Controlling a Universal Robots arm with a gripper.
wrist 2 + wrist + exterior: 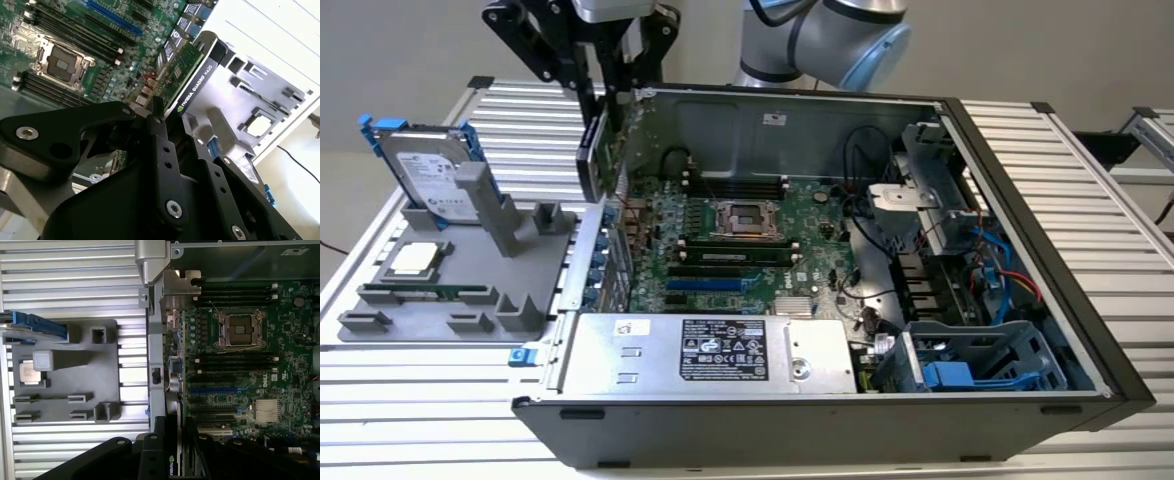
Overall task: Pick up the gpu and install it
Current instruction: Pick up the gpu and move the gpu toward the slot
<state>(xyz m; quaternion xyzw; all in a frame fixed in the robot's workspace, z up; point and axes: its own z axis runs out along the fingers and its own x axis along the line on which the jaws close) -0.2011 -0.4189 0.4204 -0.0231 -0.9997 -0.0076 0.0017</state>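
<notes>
- Gripper (614, 90) first, in the exterior view: it hangs high over the rear edge of the open computer case (1067, 300), jaws clamped on the gpu (591, 160). The card dangles edge-down, just inside that wall, well above the motherboard (720, 250). Off to the exterior view's left sits the gray fixture (454, 310), with the hard drive (434, 170) propped up in it.
- In the second wrist view, the gripper (172, 125) has the gpu (189, 75) pinched between its black fingers. The green board juts out over the rear ports, clear of the row of slots. The card is not seated.
- In the first wrist view, the gripper (176, 437) and the gpu (174, 462) line up close along the case's rear wall (155, 350), with the blue slot (212, 389) lying off to one side.
- Trouble I'd watch for: the card runs so near that wall that its bracket could snag on the metal on the way down. Any tilt in the grip and the edge connector may land beside the slot, scraping the board.
</notes>
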